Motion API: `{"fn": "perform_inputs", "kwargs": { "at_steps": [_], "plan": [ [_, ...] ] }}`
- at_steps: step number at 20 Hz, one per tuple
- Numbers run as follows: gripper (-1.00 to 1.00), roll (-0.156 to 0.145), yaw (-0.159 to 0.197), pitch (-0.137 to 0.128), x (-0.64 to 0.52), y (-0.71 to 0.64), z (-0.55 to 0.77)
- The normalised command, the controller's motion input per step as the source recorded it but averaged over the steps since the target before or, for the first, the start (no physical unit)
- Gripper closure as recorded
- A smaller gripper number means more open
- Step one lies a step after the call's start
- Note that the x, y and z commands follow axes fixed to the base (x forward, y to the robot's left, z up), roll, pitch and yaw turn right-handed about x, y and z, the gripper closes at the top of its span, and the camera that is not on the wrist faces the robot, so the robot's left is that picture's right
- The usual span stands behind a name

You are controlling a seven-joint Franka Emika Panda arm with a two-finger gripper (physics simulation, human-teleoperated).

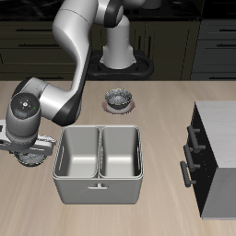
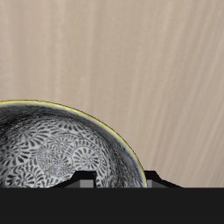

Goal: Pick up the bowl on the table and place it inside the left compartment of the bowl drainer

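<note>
The bowl (image 1: pixel 37 160) is small, grey and mottled, and it rests on the table beside the bowl drainer (image 1: pixel 100 162), on its outer side. My gripper (image 1: pixel 28 154) is down on the bowl and hides most of it. In the wrist view the bowl (image 2: pixel 52 149) fills the lower left of the frame up close, and its yellowish rim runs between the two dark fingertips of my gripper (image 2: pixel 118 180). The jaws stand narrow, one finger inside the rim and one outside. Both wells of the drainer hold nothing.
A like bowl on a pale saucer (image 1: pixel 118 100) stands farther back, behind the drainer. A dark cabinet with bar handles (image 1: pixel 210 159) sits at the drainer's other side. The robot's arm arches over the table behind the drainer.
</note>
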Motion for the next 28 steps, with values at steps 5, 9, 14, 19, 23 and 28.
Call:
{"fn": "perform_inputs", "kwargs": {
  "at_steps": [5,9,14,19,23,28],
  "plan": [
    [1.00,-0.015,0.012,-0.010,-0.04,-0.03,0.12],
    [1.00,-0.016,0.012,-0.015,-0.06,-0.04,0.17],
    [1.00,-0.023,0.008,-0.038,-0.08,0.03,0.29],
    [1.00,-0.035,-0.002,-0.047,-0.12,-0.01,0.39],
    [1.00,-0.015,-0.014,-0.037,-0.12,-0.02,0.36],
    [1.00,0.020,-0.001,-0.034,-0.07,0.06,0.32]
  ]
}}
